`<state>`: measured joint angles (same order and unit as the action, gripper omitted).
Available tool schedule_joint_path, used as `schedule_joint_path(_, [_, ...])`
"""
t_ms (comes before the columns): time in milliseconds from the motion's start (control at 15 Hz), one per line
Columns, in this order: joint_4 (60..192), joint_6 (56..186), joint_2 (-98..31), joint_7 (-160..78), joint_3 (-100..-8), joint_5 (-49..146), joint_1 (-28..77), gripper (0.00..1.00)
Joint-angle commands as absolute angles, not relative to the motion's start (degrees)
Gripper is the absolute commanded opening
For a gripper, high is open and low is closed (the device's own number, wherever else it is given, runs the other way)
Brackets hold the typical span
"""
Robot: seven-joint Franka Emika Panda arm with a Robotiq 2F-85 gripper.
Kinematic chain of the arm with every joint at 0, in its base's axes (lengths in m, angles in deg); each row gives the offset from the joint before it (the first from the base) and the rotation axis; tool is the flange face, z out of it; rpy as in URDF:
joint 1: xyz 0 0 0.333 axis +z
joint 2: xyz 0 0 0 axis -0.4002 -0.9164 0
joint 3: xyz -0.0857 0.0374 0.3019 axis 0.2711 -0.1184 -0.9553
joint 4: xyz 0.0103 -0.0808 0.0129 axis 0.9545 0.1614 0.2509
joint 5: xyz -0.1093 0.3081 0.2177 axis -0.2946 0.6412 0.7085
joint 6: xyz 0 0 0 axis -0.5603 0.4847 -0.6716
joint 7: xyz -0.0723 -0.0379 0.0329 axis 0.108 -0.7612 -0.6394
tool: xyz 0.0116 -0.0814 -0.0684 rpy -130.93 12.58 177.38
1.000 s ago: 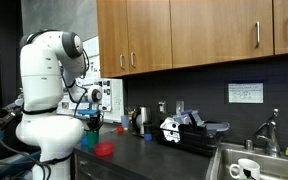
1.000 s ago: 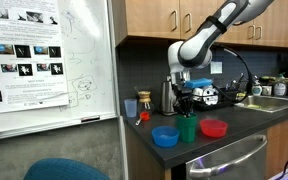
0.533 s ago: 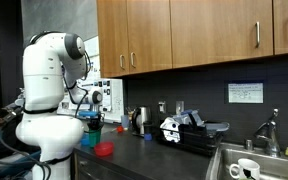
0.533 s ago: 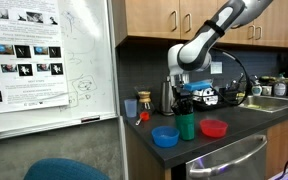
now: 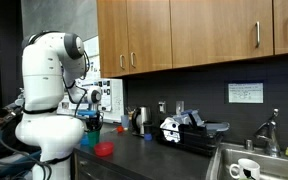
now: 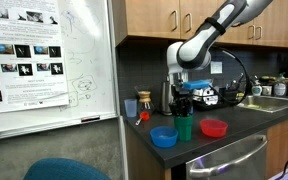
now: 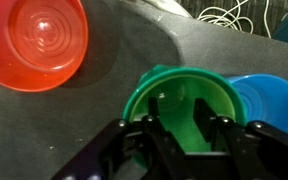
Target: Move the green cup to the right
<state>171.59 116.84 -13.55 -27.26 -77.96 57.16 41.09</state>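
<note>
The green cup [image 6: 184, 129] stands upright on the dark counter between the blue dish [image 6: 165, 136] and the flat red bowl [image 6: 214, 127]. My gripper [image 6: 184, 110] hangs straight over it. In the wrist view the green cup [image 7: 181, 95] fills the middle. My gripper's [image 7: 178, 125] two fingers sit apart over its mouth, with only the cup's inside showing between them. The red bowl [image 7: 36, 42] lies at the upper left and the blue dish [image 7: 274, 100] touches the cup's right side. In an exterior view the cup [image 5: 90, 137] is partly hidden by the arm.
A whiteboard [image 6: 44, 60] stands beside the counter. A small orange cup [image 6: 131, 107] and a metal jug [image 6: 169, 97] sit by the back wall. Appliances [image 5: 184, 130] and a sink [image 5: 249, 165] lie further along. Wooden cabinets [image 5: 184, 35] hang overhead.
The gripper and cup have hardly moved; the arm stays over the cup between the two dishes.
</note>
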Motion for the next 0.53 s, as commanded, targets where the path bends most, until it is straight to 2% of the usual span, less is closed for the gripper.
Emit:
schedule_joint_path(0, [172.3,116.2,-11.5,-26.0,-78.4,56.3,42.0,0.69])
schedule_joint_path(467, [171.7,112.3,-7.8,-25.1,-78.4,55.7,41.7,0.69])
